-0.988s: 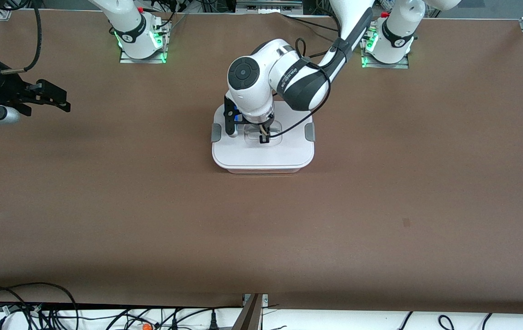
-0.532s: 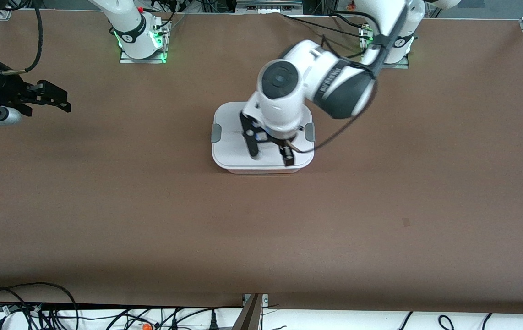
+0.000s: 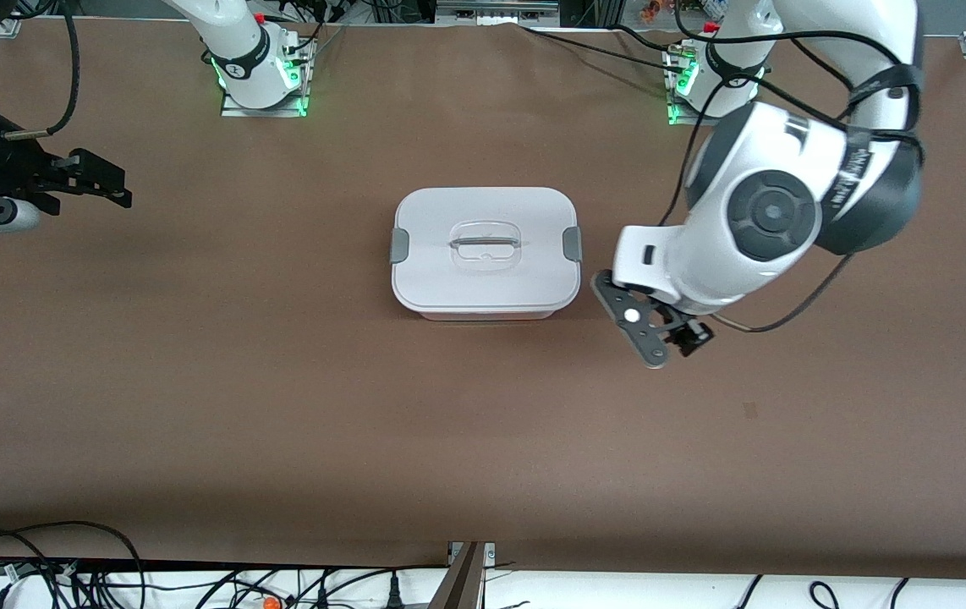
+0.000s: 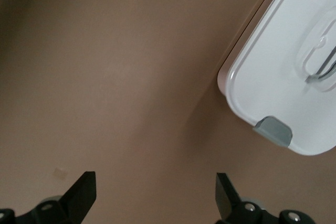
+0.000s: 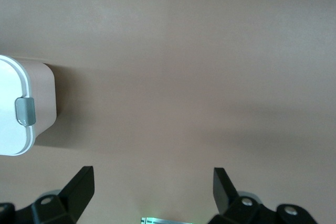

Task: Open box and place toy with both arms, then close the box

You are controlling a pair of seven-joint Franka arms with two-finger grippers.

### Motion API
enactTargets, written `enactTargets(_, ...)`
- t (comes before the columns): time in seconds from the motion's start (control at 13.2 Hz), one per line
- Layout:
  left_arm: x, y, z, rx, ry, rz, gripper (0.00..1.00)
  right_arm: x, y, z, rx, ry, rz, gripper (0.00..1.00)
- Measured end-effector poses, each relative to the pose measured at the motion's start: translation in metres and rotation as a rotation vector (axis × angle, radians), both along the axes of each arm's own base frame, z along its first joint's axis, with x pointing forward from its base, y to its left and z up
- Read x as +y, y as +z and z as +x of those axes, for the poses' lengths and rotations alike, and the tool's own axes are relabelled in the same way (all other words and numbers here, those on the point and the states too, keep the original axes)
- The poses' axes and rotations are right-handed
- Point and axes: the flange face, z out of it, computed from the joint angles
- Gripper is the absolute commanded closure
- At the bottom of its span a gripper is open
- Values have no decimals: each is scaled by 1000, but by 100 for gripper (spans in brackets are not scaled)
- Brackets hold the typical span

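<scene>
The box (image 3: 485, 252) stands at the middle of the table with its white lid on, grey clips (image 3: 399, 245) at both ends and the clear handle (image 3: 485, 244) free. It also shows in the left wrist view (image 4: 283, 72) and the right wrist view (image 5: 21, 111). My left gripper (image 3: 669, 342) is open and empty over bare table beside the box, toward the left arm's end; its own view (image 4: 155, 187) shows only table between its fingers. My right gripper (image 3: 121, 188) is open and empty and waits at the right arm's end (image 5: 152, 182). The toy is out of view.
The arm bases (image 3: 261, 80) with green lights stand along the table's edge farthest from the front camera. Loose cables (image 3: 68, 567) lie off the table's edge nearest that camera. A small dark mark (image 3: 749, 411) is on the brown tabletop.
My left gripper has left the lid's handle, opened, and swung off the box toward the left arm's end of the table. The right arm has not moved.
</scene>
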Motion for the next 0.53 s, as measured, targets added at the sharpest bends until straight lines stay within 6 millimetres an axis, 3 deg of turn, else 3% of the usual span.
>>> enactTargets(0.23,76,7,23,-1,111,-2,0,0,0,0,0,0,0,0)
enactTargets(0.53,156,42,34,-61,228,-13,0,0,-1,0,0,0,0,0)
